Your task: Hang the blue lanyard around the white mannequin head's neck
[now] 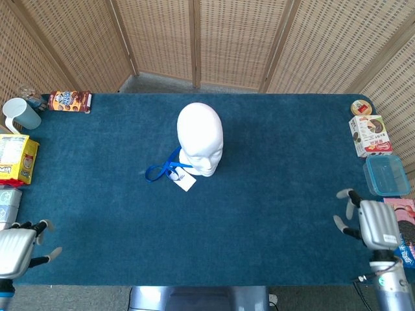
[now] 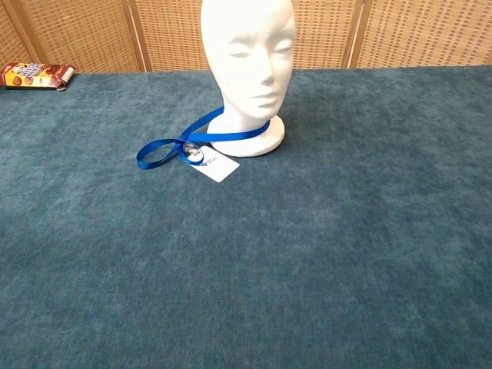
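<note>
Near edge of table [image 1: 272, 246]: left hand [image 1: 18, 249] at left corner, right hand [image 1: 373, 223] at right corner, both w/ fingers spread, holding nothing. Mid-table, toward far edge: lanyard [image 2: 201, 137] looped round neck of mannequin head [image 2: 247, 58], badge [image 2: 215, 164] flat on cloth beside base. Looks done; prob. nothing left but parking arms clear.

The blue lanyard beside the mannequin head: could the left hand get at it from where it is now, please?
Probably yes. The left hand is open at the table's near corner, and only bare blue cloth lies between it and the blue lanyard, whose loose loop faces that side.
</note>
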You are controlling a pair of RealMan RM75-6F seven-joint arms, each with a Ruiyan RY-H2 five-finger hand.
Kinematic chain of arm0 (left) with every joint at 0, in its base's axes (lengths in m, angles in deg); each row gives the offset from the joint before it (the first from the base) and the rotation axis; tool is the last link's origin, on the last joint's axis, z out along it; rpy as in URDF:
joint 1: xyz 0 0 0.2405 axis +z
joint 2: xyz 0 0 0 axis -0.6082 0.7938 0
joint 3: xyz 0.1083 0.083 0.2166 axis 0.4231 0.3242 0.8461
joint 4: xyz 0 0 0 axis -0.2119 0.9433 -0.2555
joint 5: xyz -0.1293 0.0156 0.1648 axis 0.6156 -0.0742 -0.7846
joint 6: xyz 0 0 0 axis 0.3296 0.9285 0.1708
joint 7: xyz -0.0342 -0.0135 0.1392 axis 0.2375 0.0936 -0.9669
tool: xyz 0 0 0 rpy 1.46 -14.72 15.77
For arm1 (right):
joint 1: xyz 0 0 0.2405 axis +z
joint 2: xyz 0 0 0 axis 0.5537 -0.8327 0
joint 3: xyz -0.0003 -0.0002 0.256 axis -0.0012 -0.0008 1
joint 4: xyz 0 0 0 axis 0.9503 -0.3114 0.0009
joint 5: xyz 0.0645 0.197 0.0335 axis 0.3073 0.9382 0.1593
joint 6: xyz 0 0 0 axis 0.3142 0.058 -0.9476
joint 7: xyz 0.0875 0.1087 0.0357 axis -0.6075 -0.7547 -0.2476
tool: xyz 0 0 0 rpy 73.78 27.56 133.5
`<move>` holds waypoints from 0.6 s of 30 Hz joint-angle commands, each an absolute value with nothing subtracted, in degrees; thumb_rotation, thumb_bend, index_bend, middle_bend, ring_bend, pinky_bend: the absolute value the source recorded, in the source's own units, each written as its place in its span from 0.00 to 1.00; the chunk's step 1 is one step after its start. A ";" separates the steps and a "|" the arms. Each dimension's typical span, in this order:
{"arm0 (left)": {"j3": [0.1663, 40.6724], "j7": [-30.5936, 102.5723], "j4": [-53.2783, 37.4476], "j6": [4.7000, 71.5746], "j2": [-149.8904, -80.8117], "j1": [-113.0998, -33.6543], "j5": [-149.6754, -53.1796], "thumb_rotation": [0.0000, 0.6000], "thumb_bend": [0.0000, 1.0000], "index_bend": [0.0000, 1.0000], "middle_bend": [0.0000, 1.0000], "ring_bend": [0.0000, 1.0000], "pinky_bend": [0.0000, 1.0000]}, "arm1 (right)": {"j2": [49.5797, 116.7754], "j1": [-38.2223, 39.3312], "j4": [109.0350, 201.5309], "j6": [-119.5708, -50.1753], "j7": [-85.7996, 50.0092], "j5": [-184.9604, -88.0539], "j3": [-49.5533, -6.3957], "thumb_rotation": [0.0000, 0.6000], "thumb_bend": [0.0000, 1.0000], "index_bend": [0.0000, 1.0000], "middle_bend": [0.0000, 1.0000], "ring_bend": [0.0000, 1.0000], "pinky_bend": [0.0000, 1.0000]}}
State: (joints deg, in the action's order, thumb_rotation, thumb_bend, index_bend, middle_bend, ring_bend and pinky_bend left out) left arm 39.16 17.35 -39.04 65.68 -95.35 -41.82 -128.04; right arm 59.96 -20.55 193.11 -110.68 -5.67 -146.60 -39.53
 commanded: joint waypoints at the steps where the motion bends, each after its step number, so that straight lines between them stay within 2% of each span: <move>1: 39.46 18.01 -37.94 65.20 -96.48 -40.52 -127.88 0.80 0.13 0.45 0.65 0.55 0.51 | 61.28 -22.91 191.61 -111.97 -6.54 -147.63 -40.81 1.00 0.29 0.39 0.66 0.78 0.89; 18: 36.50 19.01 -37.80 69.85 -96.36 -36.93 -130.41 0.79 0.13 0.45 0.64 0.54 0.49 | 62.64 -28.83 188.83 -115.54 -9.10 -151.88 -40.24 1.00 0.29 0.44 0.65 0.76 0.88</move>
State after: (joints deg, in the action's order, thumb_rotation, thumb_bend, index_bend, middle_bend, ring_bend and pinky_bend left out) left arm 36.60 19.02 -37.68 69.72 -96.48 -37.06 -130.32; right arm 62.62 -28.68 188.94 -115.47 -8.97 -151.73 -40.33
